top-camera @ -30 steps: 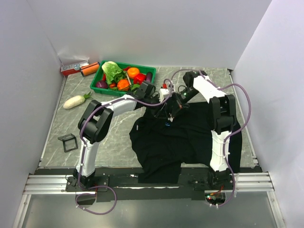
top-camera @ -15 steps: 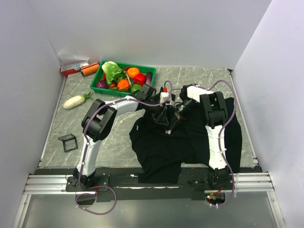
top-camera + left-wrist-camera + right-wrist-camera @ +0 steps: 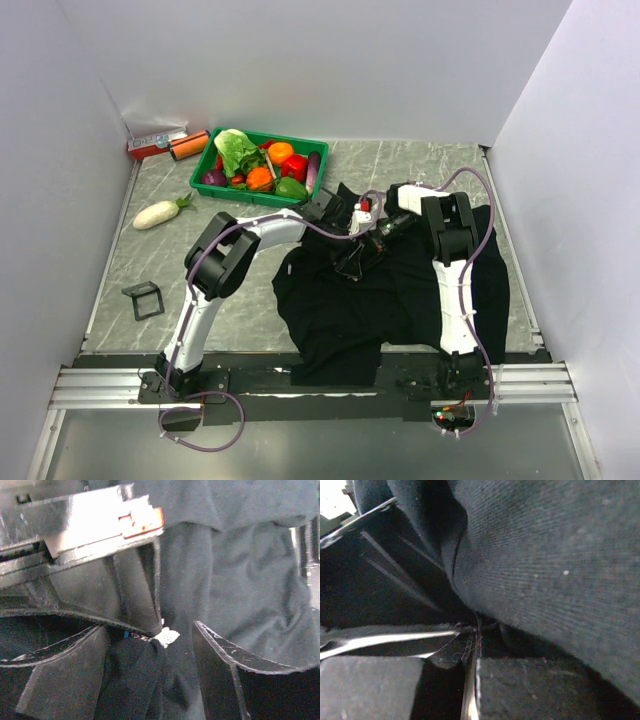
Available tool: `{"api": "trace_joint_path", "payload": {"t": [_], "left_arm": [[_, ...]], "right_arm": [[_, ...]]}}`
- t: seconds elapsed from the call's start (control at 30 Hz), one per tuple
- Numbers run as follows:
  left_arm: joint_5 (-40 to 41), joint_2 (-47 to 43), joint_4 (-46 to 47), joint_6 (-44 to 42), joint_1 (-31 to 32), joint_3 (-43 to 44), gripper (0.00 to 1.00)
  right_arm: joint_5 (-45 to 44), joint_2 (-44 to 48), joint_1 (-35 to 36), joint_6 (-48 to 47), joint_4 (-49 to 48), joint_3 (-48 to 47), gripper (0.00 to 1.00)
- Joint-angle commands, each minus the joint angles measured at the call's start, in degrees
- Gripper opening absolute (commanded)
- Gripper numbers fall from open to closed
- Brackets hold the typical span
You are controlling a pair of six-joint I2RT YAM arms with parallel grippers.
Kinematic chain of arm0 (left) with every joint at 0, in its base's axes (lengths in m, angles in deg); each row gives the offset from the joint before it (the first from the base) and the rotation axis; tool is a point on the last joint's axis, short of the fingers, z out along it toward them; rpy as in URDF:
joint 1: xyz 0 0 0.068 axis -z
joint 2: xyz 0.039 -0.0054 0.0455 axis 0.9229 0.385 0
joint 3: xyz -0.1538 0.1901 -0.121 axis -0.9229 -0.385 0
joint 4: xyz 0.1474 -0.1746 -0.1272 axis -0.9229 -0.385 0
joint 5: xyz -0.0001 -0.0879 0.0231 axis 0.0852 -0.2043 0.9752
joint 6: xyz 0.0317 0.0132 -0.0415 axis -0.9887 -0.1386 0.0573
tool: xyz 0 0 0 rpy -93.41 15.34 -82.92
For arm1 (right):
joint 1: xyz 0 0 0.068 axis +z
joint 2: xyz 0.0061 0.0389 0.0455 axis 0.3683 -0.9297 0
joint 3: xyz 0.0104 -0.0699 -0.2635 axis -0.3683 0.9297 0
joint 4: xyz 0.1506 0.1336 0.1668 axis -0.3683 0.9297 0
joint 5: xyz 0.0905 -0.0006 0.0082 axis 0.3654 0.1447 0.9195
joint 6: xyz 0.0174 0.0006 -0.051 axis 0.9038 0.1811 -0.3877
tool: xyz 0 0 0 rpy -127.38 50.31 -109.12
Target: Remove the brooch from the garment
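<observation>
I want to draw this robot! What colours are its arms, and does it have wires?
Both the left arm and the right arm have white tube-shaped parts joined by chunky black joints. A greyish-purple cable loops along each arm. The fingers are flat, shiny black wedges.

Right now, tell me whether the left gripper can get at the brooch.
Probably yes. The left gripper is open, and the brooch shows on the garment just ahead, between its fingers. The right gripper sits tight beside the brooch, though, so the approach looks crowded.
</observation>
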Motion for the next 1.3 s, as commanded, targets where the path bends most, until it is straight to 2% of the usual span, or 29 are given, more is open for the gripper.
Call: {"api": "trace_joint_path", "payload": {"t": [0.0,0.2,0.47,1.0,1.27], "left_arm": [[2.4,0.5,-0.6,-3.9,0.0,1.7,0.68],[-0.9,1.9,-4.9,-3.7,-1.5,5.2,0.64],[-1.6,2.8,-7.6,-5.5,-2.2,5.7,0.59],[2.2,3.0,-5.7,-5.8,-0.9,4.3,0.60],[8.4,3.6,-3.5,-5.5,-0.1,3.3,0.60]], "right_arm": [[-4.0,-3.2,-1.7,2.3,4.0,0.2,0.00],[-4.5,-3.4,-1.7,1.5,4.2,-0.2,0.00],[-4.5,-3.3,-1.6,1.6,3.7,0.0,0.00],[-4.7,-3.7,-1.2,1.6,4.4,-0.5,0.00],[-4.9,-3.8,-1.2,1.8,4.4,-0.7,0.00]]}}
